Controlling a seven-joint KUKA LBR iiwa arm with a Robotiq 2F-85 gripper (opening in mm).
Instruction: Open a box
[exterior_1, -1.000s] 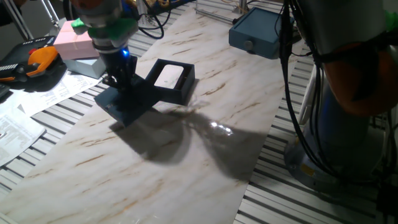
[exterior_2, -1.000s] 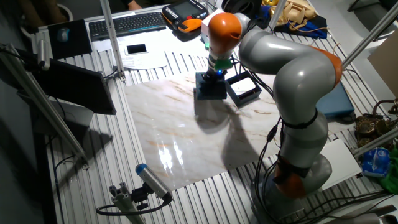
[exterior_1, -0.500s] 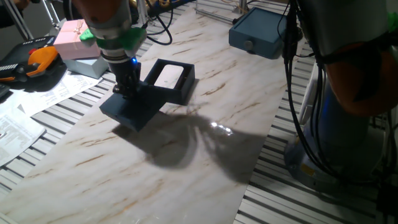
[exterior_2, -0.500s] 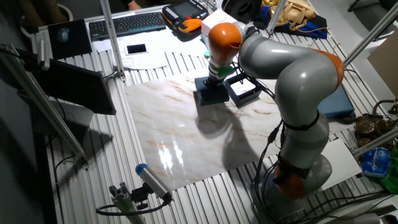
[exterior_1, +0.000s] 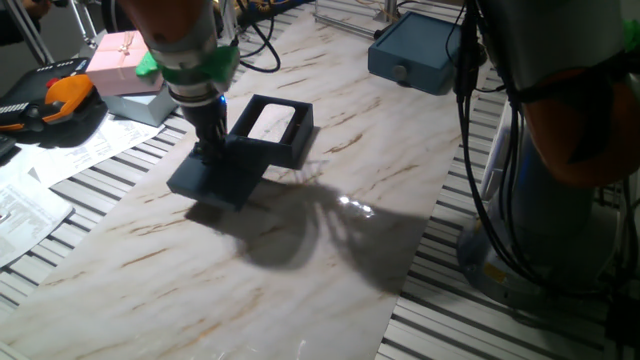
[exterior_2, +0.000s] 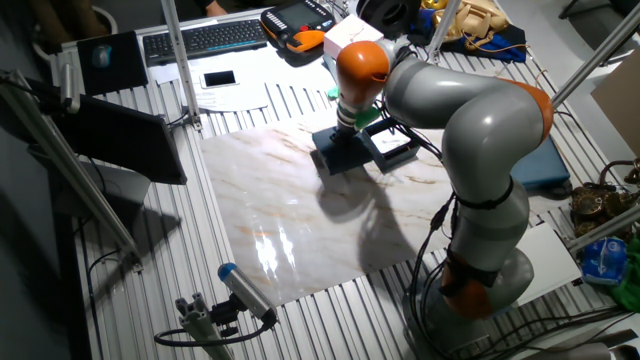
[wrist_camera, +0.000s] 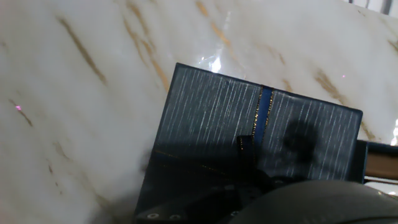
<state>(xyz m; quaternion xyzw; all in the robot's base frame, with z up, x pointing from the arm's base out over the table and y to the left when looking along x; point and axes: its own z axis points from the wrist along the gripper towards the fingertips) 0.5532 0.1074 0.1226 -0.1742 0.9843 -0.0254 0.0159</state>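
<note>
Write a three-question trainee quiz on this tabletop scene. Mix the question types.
1. True or false: the lid is seated on the box base.
2. Multiple choice: what shows inside the open box base?
A. a white insert
B. a round knob
C. an orange tool
3. Short answer: in the one fixed view, which gift box sits at the table's far left, behind the end effector?

Key
1. False. The lid is off, beside the base, at the end effector.
2. A. The white insert fills the base.
3. The pink gift box.
</note>
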